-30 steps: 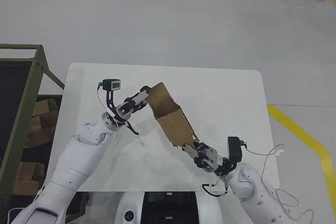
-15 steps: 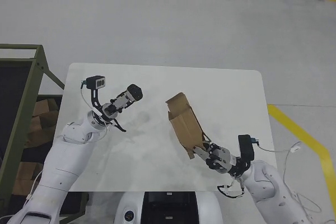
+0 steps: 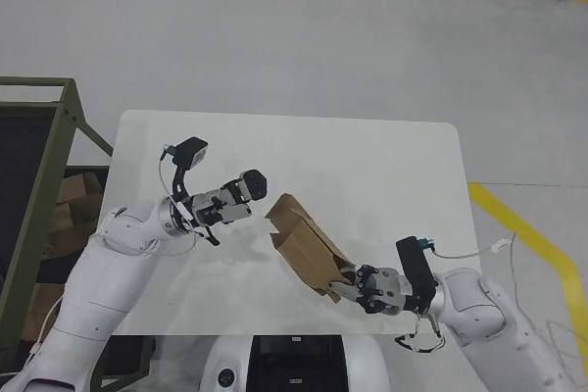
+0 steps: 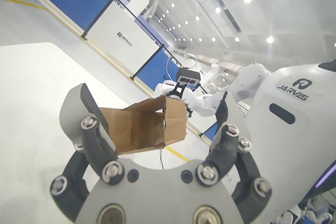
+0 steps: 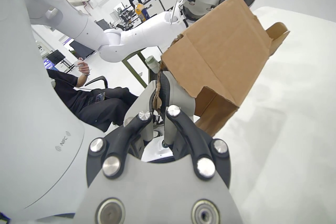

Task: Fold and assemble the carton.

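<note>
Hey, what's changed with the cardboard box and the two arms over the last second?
The left gripper let go of the brown cardboard carton, swung away, then came back open near its far end, not gripping it. The right gripper stayed shut on the near flap, swinging the carton over the white table.

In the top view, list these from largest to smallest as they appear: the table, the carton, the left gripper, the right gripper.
1. table
2. carton
3. left gripper and right gripper: these look about alike, so they are not ranked against each other.
</note>
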`<act>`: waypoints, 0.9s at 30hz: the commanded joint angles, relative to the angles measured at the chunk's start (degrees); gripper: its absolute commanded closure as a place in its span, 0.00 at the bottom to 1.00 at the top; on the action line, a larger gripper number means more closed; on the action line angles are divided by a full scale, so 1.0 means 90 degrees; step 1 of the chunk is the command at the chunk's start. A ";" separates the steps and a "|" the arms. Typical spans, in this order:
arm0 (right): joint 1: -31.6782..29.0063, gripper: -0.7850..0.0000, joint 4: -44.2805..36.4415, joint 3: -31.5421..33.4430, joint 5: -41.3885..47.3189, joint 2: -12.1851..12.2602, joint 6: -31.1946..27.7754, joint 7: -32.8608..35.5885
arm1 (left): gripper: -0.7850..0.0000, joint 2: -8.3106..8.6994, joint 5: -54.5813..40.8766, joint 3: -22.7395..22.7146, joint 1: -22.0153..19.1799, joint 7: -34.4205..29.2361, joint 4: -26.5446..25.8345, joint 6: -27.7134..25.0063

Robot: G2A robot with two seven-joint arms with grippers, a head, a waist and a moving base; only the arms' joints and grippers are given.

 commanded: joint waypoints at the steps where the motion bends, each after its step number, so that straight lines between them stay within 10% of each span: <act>1: 0.0104 1.00 0.0022 -0.0014 0.0418 0.0076 0.0000 0.0404 | 0.00 0.0112 0.0104 0.0132 -0.0015 0.0044 -0.0080 -0.0043; 14: 0.0460 1.00 0.0165 -0.0040 0.2209 0.0400 0.0000 0.1775 | 0.00 0.1268 0.0888 0.1098 -0.0242 0.0850 -0.0252 -0.0847; 27: 0.0455 1.00 0.0114 -0.0071 0.2124 0.0391 0.0097 0.1693 | 0.00 0.1249 0.1044 0.1114 -0.0210 0.0963 -0.0388 -0.0719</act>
